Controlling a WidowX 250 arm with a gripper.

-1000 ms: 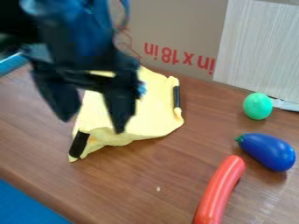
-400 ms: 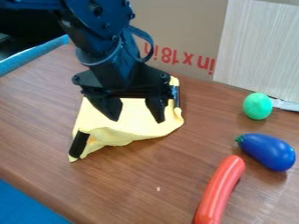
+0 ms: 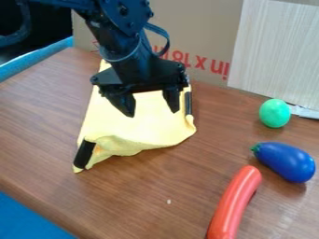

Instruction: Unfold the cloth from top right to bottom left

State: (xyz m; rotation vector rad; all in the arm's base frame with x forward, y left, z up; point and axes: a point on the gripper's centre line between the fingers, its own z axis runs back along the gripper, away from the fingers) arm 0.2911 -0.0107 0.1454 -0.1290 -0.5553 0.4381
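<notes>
While my black tool (image 3: 152,114) hangs over the upper part of the yellow cloth (image 3: 137,130), its two fingers stand wide apart and grip nothing. The cloth lies left of centre on the brown wooden desk (image 3: 128,200), partly folded, its near edge puffed into a soft, rounded ridge. One black strip (image 3: 84,154) marks its lower left corner; another dark strip (image 3: 188,103) runs along its right side, just beside my tool.

I judge the cloth to be light, limp and hard to break, so a firm pinch should do no harm. Being so soft, it will not push back: only the part I pinch will rise, and the rest will drape and trail. The best hold looks to be the loose top layer near the upper right corner, above the dark strip, drawn low across towards the lower left. If I pinch too deep, I could take both layers and drag the whole bundle; too shallow, and the thin edge could slip out.

Well to the right, a green egg-shaped toy (image 3: 274,113), a blue toy eggplant (image 3: 284,161) and a red sausage-like toy (image 3: 234,203) lie apart from the cloth, clear of that pull.
</notes>
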